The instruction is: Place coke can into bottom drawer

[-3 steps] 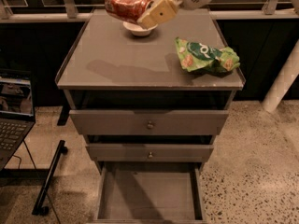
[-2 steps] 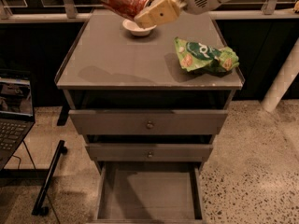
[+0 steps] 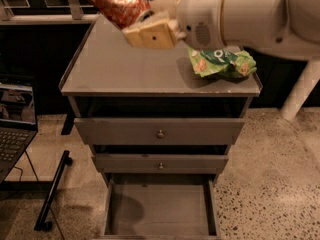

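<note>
- The small red-orange metal coke can (image 3: pixel 119 3), white markings showing, is hanging tilted in the air above the back left part of the cabinet, clear of its surface.
- The tan two-finger gripper (image 3: pixel 146 20) is gripping the can at its lower right end. The fingers are pressing against it with no gap that I can make out, and they are holding nothing else.
- The bulky white robot arm (image 3: pixel 240 14) is reaching in from the upper right, above the crumpled green snack bag (image 3: pixel 222 63) that is lying on the right side of the flat grey cabinet top (image 3: pixel 125 69).
- Lower down, the top grey drawer (image 3: pixel 200 131) and the middle grey drawer (image 3: pixel 200 163), each with a small round knob, are sitting pushed in.
- The bottom drawer (image 3: pixel 160 209), a wide shallow grey box, is standing pulled out towards me, and I am seeing nothing on its flat floor.
- To my eye the carrying step is in hand: the can is gripped and raised, but it is well apart from the drawer.
- I am judging that the next move calls for bringing the can forward past the cabinet's front edge, then lowering it in front of the two upper drawers and between the thin side walls before the fingers open.
- An open black laptop (image 3: pixel 15 129) is sitting off to the left of the cabinet, and a white post (image 3: pixel 300 91) is leaning on the right.
</note>
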Controlling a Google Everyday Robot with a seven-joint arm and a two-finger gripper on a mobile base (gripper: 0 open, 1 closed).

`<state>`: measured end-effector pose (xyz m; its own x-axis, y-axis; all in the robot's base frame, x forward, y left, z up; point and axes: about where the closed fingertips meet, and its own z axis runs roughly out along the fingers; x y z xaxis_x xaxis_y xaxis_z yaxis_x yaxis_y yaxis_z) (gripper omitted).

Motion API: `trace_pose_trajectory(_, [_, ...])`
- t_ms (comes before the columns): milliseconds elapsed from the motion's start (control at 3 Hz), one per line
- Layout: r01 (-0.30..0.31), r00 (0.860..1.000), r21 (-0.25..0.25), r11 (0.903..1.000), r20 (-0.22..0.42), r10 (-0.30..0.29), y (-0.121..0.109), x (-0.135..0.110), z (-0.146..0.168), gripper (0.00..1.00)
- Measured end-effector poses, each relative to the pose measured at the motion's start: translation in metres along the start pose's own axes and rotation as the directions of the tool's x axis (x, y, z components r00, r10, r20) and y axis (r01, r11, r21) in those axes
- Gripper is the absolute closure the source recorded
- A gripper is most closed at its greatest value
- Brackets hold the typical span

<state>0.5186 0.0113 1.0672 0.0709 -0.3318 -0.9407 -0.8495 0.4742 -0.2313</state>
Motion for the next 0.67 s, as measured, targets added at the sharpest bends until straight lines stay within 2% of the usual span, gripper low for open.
trace_pose_trajectory(333, [-0.146, 0.988, 0.135, 0.9801, -0.026, 0.15, -0.006, 0.075, -0.02, 1.0])
trace_pose_trajectory(667, [-0.273, 0.953, 0.228, 0.9347, -0.072, 0.296, 0.001, 0.157, -0.032, 1.0])
